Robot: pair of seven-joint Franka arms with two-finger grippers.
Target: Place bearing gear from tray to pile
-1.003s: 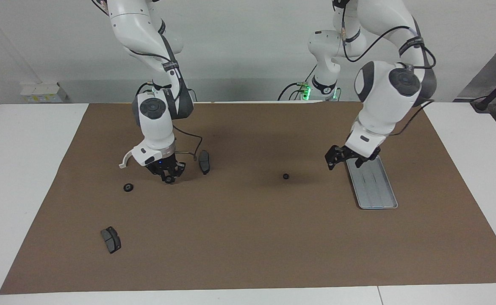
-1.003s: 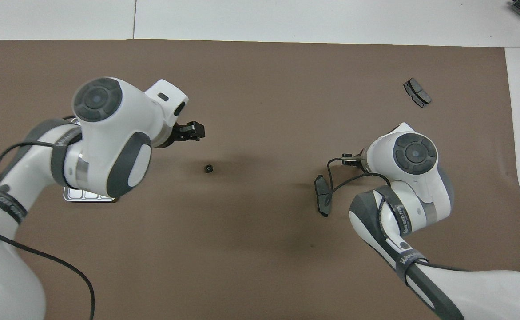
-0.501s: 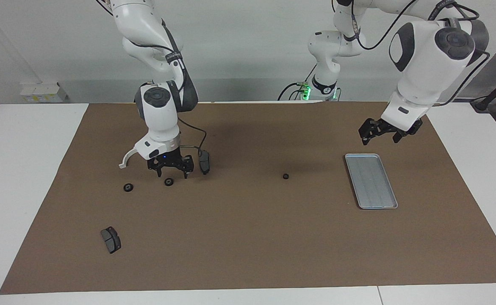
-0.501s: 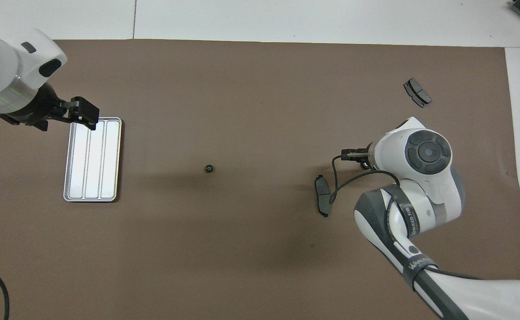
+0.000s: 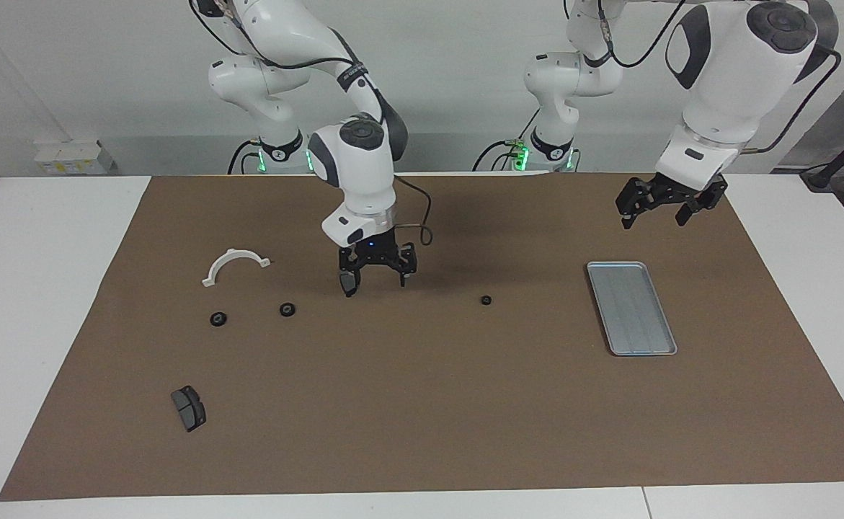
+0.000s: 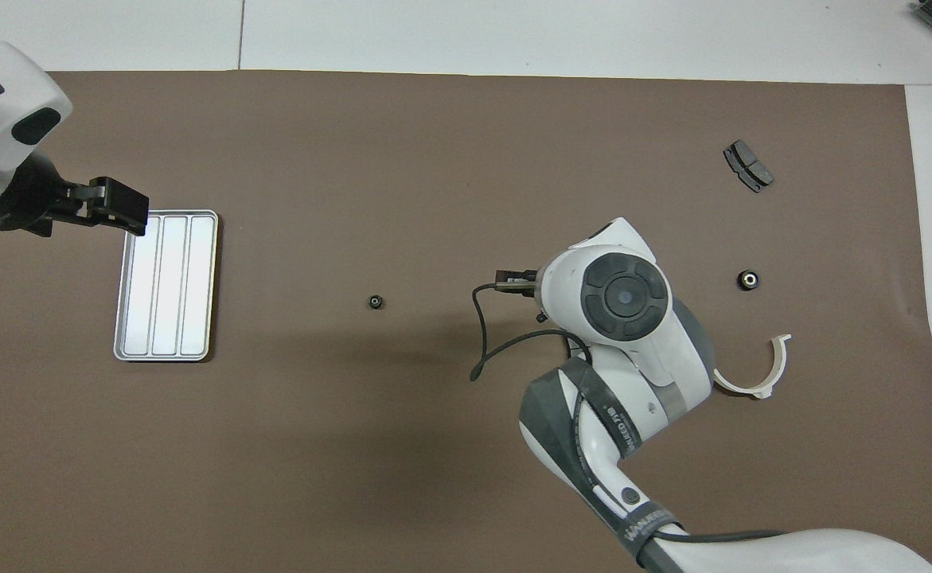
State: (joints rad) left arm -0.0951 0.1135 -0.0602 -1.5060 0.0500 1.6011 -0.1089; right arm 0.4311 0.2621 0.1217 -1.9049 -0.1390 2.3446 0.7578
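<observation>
Gears: two lie close together on the tabletop toward the right arm's end, one and another at its nine o'clock in the facing view, which I take for the pile; a third sits alone at mid-mat, at nine o'clock of the tray; the tray looks bare, so emptying seems done and that stray gear is probably left; right tool hangs released over a dark pad; left tool waits released, above the mat at the tray's twelve o'clock.
</observation>
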